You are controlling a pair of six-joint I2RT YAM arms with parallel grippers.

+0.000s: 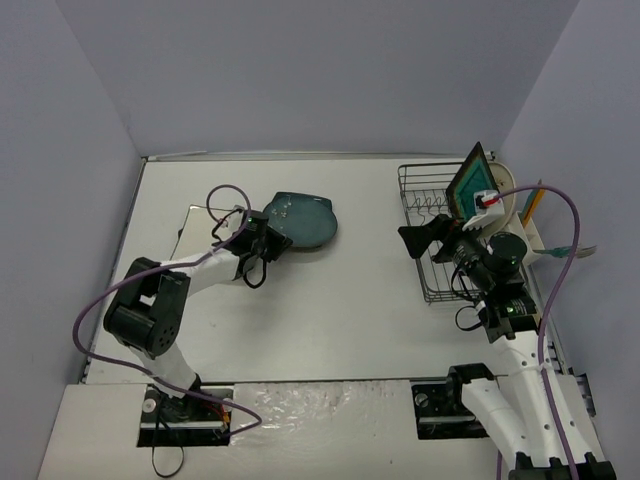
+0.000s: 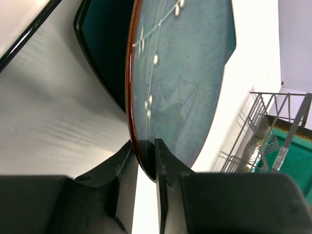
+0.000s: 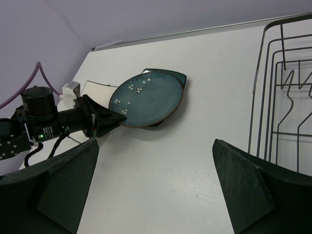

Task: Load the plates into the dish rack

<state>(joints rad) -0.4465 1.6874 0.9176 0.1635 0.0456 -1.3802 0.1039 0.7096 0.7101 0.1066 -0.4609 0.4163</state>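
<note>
Left hand [image 2: 146, 158] pinches teal plate [image 2: 190, 73] rim; long axis toward dish rack [image 2: 261, 122].

White table [image 1: 330, 300] bears plates [image 1: 305, 222], dish rack [image 1: 425, 200].

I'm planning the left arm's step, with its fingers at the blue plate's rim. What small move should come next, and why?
Probably lift the blue plate slightly, straight up. The left gripper pinches its near rim, and it is already raised, tilted above a darker plate. Raising it further should clear that one before carrying it toward the dish rack.
</note>
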